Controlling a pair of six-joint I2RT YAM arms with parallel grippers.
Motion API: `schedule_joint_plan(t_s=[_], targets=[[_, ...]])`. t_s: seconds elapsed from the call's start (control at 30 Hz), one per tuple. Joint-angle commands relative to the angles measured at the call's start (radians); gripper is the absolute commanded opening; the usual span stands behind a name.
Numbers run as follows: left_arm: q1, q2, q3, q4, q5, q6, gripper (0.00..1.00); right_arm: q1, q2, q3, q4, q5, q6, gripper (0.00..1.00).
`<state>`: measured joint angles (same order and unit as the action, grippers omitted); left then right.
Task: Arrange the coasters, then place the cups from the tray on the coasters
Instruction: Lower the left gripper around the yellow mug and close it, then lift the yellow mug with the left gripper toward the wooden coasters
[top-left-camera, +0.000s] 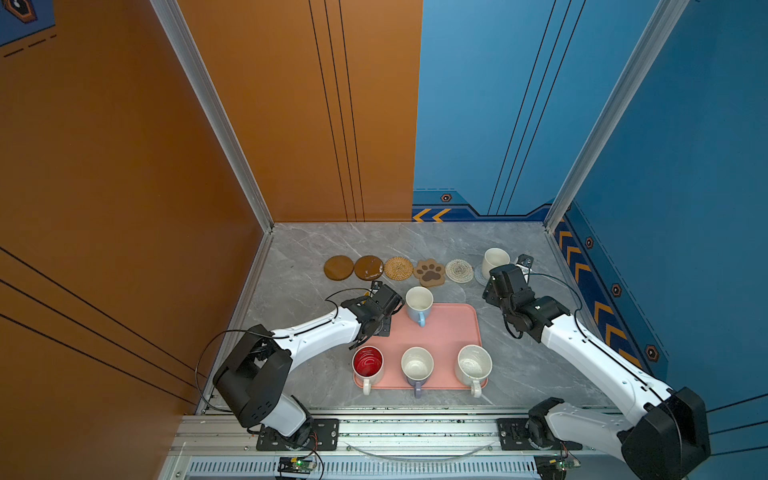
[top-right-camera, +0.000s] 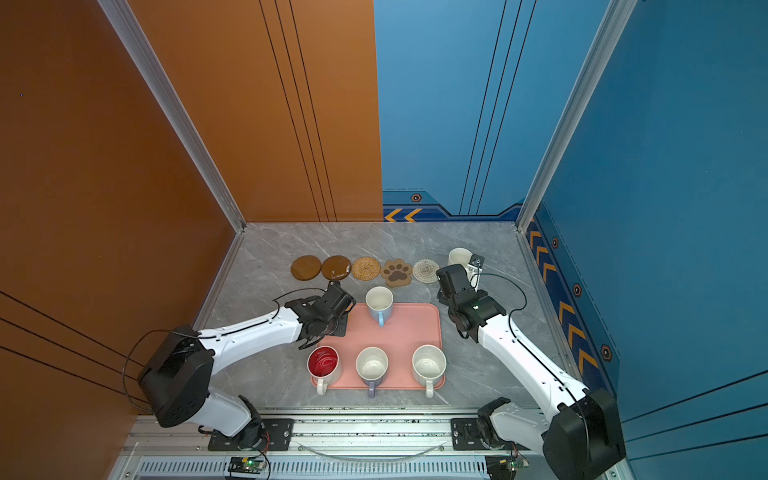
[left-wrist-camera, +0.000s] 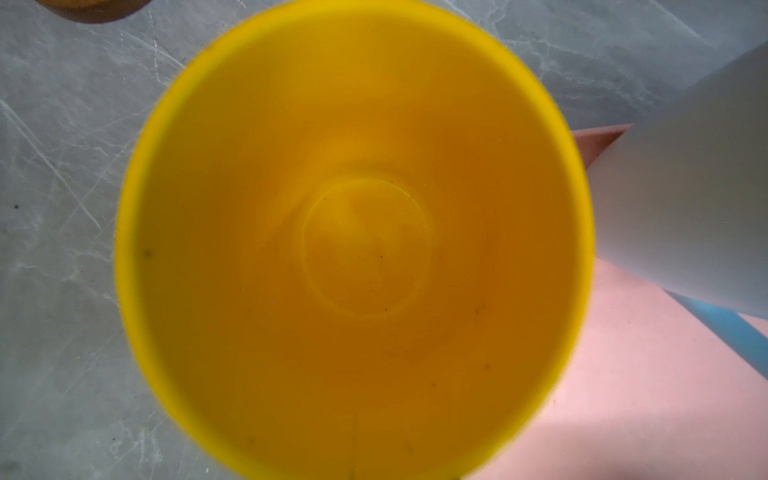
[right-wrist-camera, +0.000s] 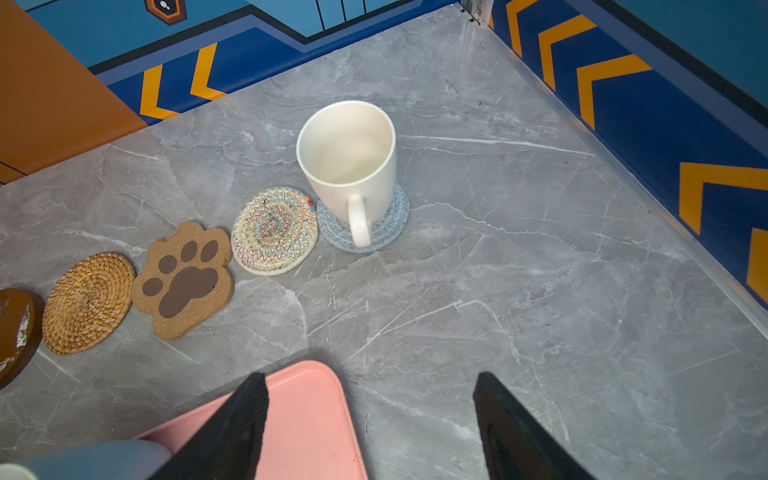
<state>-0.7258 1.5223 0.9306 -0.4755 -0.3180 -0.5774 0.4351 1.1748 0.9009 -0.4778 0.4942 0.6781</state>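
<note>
The yellow cup (left-wrist-camera: 357, 249) fills the left wrist view from above, at the far left corner of the salmon tray (top-left-camera: 449, 328), and hides my left gripper's fingers. In both top views the left gripper (top-left-camera: 376, 316) hangs over that corner. The light blue cup (top-left-camera: 419, 305), the red-inside cup (top-left-camera: 368, 365), the lavender cup (top-left-camera: 417, 368) and the speckled cup (top-left-camera: 473, 365) stand on the tray. The plain white cup (right-wrist-camera: 349, 166) sits on the light blue coaster (right-wrist-camera: 386, 232). My right gripper (right-wrist-camera: 370, 376) is open and empty over the tray's far right corner.
Five bare coasters lie in a row behind the tray: two dark brown discs (top-left-camera: 338, 267) (top-left-camera: 368, 267), the tan woven one (top-left-camera: 398, 268), the paw (top-left-camera: 430, 272) and the cream woven one (top-left-camera: 459, 271). Walls close in the grey table on the left, back and right.
</note>
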Motion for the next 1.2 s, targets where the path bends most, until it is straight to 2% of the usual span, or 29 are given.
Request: schedule_joint_plan(t_s=[0.0, 0.33, 0.6, 0.87, 1.17], targets=[[-0.002, -0.046, 0.000, 0.046, -0.030, -0.007, 0.00, -0.008, 0.011, -0.014, 0.011, -0.004, -0.002, 0.77], [0.001, -0.091, 0.000, 0.047, -0.032, -0.002, 0.00, -0.010, 0.008, -0.017, 0.011, -0.008, -0.002, 0.77], [0.038, -0.103, 0.017, 0.047, -0.030, 0.037, 0.00, -0.010, 0.004, -0.017, 0.012, -0.009, -0.002, 0.77], [0.132, -0.109, 0.033, 0.074, -0.013, 0.095, 0.00, -0.010, 0.009, -0.018, 0.014, -0.008, -0.002, 0.77], [0.294, -0.079, 0.074, 0.140, 0.043, 0.161, 0.00, -0.011, 0.021, -0.011, 0.018, -0.015, -0.004, 0.77]])
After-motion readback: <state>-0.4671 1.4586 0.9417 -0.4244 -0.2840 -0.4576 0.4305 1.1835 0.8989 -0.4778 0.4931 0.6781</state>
